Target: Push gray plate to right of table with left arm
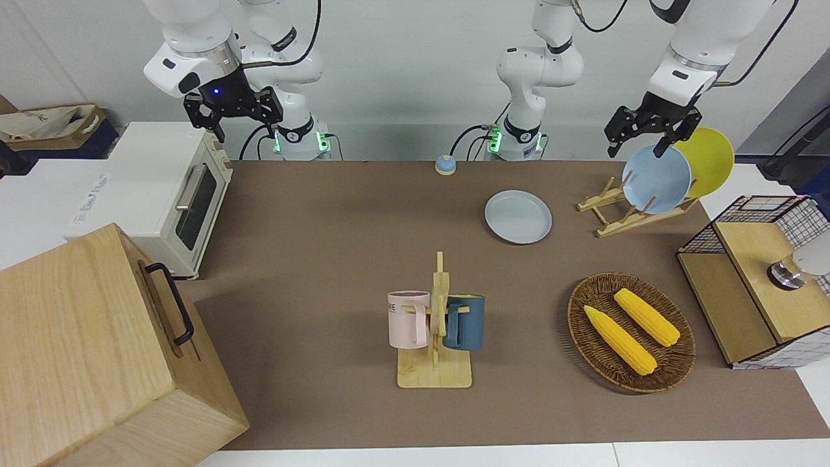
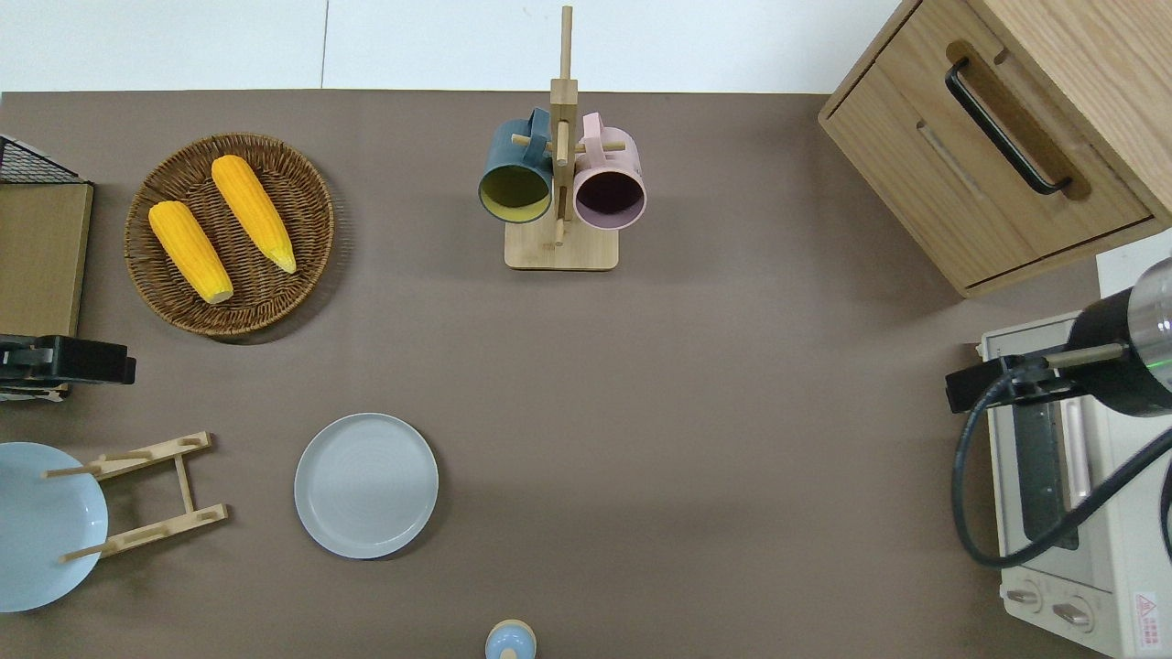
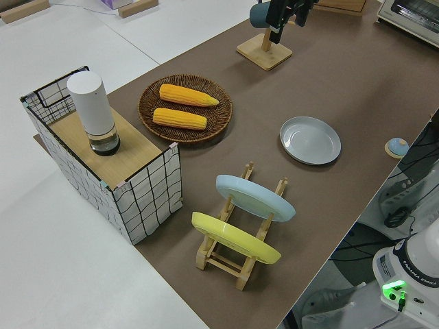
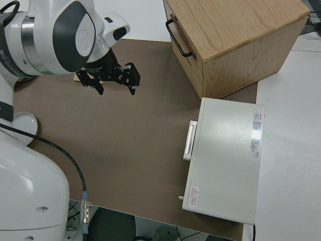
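At the upper right of the front view, the left gripper hangs in the air with its fingers spread and nothing between them, up by the light-blue plate that leans in the wooden dish rack. It looks raised clear of the rack so it can come down beside its target without knocking the stacked plates; that is a guess from its height. The gray plate lies flat on the worktop, in the lower left of the overhead view, just beside the rack and apart from it, untouched. A flat, low-rimmed plate like this should slide if the fingers press on its rim from the rack's side. The right arm is parked at the upper left of the front view; its gripper also shows open, empty fingers.

The overhead view cuts off the light-blue plate at its left edge and omits the yellow plate entirely. The left gripper shows there only as a dark block at the left edge, so what it hangs over is hard to make out.
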You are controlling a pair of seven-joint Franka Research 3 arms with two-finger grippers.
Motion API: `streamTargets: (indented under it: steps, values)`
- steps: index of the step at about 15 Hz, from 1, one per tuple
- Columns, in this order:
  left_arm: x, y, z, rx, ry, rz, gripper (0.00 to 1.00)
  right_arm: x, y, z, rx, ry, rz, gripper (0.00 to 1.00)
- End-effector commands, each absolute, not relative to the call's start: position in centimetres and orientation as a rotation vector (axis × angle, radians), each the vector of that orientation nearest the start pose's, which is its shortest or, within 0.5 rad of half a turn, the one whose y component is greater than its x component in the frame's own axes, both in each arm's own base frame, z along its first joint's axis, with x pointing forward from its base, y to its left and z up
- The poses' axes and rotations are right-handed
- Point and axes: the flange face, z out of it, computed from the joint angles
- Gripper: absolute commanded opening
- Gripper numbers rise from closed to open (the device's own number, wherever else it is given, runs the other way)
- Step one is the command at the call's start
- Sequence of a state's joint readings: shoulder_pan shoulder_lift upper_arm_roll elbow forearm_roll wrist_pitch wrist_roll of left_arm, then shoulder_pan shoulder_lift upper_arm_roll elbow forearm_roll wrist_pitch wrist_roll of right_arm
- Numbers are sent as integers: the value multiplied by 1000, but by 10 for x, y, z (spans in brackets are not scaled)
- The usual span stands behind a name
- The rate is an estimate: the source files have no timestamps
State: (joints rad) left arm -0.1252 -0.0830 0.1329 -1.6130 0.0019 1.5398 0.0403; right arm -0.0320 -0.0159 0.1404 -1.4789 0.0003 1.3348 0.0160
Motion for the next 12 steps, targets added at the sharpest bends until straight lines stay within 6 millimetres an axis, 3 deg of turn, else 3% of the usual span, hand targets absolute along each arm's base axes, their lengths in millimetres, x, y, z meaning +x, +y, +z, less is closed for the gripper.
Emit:
streamTargets:
  steps: [1, 12]
  values:
    - [522, -1, 652, -3178, 71, -17, 995, 518, 56, 660, -3140, -119, 208, 983]
    - [521, -6, 652, -3190, 92, -5, 995, 518, 56, 660, -3139, -121, 208, 983]
